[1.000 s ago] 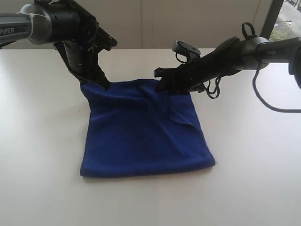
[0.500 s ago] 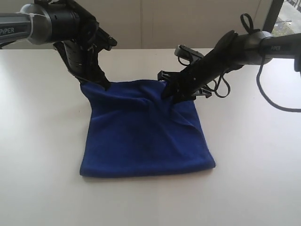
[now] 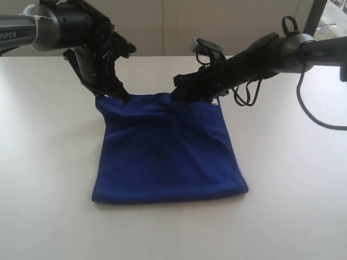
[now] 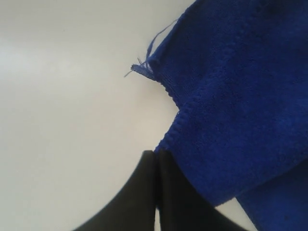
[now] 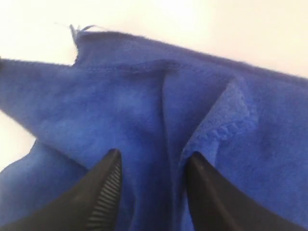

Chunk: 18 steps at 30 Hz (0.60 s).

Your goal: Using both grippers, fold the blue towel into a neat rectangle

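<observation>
The blue towel [image 3: 168, 157] lies in the middle of the white desk [image 3: 49, 162]. Its soft folded edge faces 6 o'clock and its loose edges face 12 o'clock. It looks almost square, so I cannot tell which way is longer. At 11 o'clock the left fingers [image 4: 139, 192] are squeezed together on the towel's corner. At 1 o'clock the right fingers [image 5: 108, 187] are apart, with a bump of cloth between them. The right arm [image 3: 271, 54] hides part of the far edge. A tiny white tag [image 3: 215, 101] peeks out beside it.
</observation>
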Each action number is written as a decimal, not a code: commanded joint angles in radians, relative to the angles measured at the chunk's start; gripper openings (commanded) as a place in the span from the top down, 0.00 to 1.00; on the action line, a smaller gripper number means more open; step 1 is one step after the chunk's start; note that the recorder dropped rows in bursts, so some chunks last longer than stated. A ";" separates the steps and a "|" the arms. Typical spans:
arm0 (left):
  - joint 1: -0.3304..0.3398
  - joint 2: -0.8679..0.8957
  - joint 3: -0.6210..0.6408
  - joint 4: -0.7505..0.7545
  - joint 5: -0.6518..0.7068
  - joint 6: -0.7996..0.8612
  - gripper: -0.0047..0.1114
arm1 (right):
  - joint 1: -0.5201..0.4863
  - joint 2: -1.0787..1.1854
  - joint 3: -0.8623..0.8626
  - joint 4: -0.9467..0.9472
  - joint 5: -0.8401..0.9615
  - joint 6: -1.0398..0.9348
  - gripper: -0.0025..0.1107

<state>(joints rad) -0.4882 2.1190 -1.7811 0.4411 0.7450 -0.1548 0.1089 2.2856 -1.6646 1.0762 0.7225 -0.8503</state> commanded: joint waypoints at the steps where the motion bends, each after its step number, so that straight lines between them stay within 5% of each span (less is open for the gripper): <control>1: 0.000 0.001 0.006 -0.005 0.008 -0.007 0.96 | -0.001 -0.004 0.001 0.003 -0.100 0.024 0.61; 14: 0.000 0.001 0.006 -0.007 0.004 -0.007 0.96 | -0.001 0.061 0.001 0.012 -0.243 0.069 0.62; 18: 0.000 0.001 0.006 -0.009 -0.004 -0.007 0.96 | -0.001 0.061 0.001 0.012 -0.289 0.067 0.73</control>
<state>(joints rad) -0.4882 2.1190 -1.7811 0.4391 0.7411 -0.1548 0.1089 2.3493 -1.6646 1.0807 0.4666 -0.7851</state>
